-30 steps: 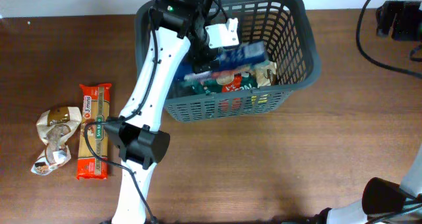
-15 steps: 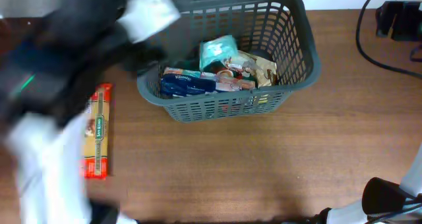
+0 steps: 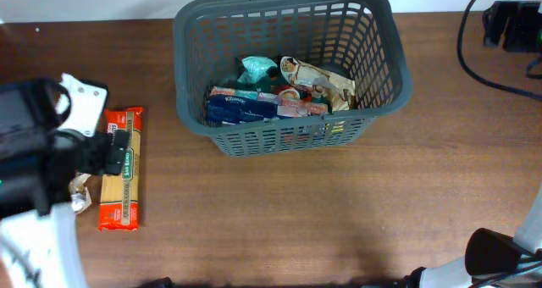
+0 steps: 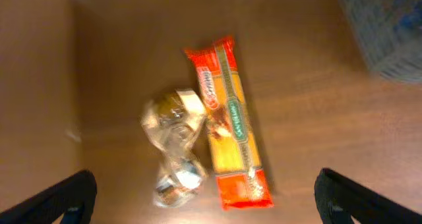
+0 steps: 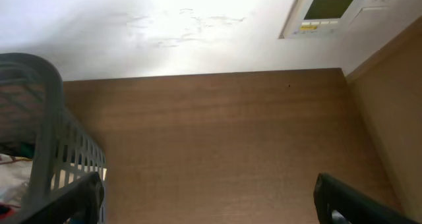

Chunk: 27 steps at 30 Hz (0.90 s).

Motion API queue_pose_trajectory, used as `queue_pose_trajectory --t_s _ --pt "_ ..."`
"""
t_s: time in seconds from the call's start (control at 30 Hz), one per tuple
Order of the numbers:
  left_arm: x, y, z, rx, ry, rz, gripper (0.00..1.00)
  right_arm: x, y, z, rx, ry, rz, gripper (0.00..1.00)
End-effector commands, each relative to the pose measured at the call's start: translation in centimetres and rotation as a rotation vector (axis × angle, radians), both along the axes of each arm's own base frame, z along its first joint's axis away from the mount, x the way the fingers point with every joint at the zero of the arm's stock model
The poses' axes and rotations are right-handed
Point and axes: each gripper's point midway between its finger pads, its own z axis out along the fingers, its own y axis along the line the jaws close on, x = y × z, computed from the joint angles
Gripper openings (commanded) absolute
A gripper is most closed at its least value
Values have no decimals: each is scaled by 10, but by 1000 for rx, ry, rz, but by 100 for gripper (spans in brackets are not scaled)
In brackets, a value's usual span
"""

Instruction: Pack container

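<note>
Wooden table [image 3: 339,212] bears a pasta packet [image 3: 121,191]; basket [image 3: 391,63] holds a blue Kleenex pack [image 3: 241,109].

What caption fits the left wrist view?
Open left hand above a long orange pasta packet and a crumpled clear bag on the wooden table, the container blurred at top right.

— Any way into the container [image 3: 396,68]?
— From above, yes; its top is open, packets [image 3: 254,108] lie across the bottom.
— And on the table [image 3: 296,212]?
— Bare wood right of the pasta packet [image 4: 229,122]; a crumpled bag [image 4: 173,145] crowds its left.
</note>
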Motion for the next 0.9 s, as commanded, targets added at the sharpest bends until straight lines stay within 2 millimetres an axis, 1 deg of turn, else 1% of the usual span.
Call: queue_pose_trajectory --t_s 0.0,0.03,0.07,0.1,0.17,0.2,0.23,0.27,0.33,0.37,0.4,0.43,0.6,0.7,0.73,0.77,0.8,0.87 --pt "-3 17 -66 -118 115 181 99 -1 -4 -1 -1 2 -16 99" --pt "-2 20 -77 -133 138 202 99 -1 -4 -1 -1 2 -16 99" --pt "0 24 -96 -161 178 225 99 -1 -4 -1 -1 2 -16 99" --pt "1 26 -105 -178 204 231 99 -1 -4 -1 -1 2 -16 99" --pt "4 30 -131 -222 282 247 99 -1 -4 -1 -1 2 -17 99" --pt "6 31 -137 -231 301 249 99 -1 -4 -1 -1 2 -16 99" --pt "10 34 -154 -247 344 255 99 -1 -4 -1 -1 2 -16 99" --pt "12 35 -162 -252 366 257 99 -1 -4 -1 -1 2 -16 99" --pt "16 36 -190 -276 442 259 99 -1 -4 -1 -1 2 -16 99" --pt "16 37 -197 -281 460 260 100 -1 -4 -1 -1 2 -16 99" --pt "17 37 -215 -293 508 262 100 -1 -4 -1 -1 2 -16 99" --pt "18 38 -228 -299 539 262 100 -1 -4 -1 -1 2 -16 99" --pt "23 45 -268 -313 598 277 98 -1 -4 -1 -1 2 -16 99" --pt "25 50 -284 -308 614 284 96 -1 -4 -1 -1 2 -16 99" --pt "25 53 -291 -302 623 290 94 -1 -4 -1 -1 2 -17 99" --pt "26 54 -298 -305 628 293 89 -1 -4 -1 -1 2 -16 99" --pt "25 54 -302 -307 636 293 80 -1 -4 -1 -1 2 -16 99" --pt "23 53 -309 -312 652 293 73 -1 -4 -1 -1 2 -16 99"
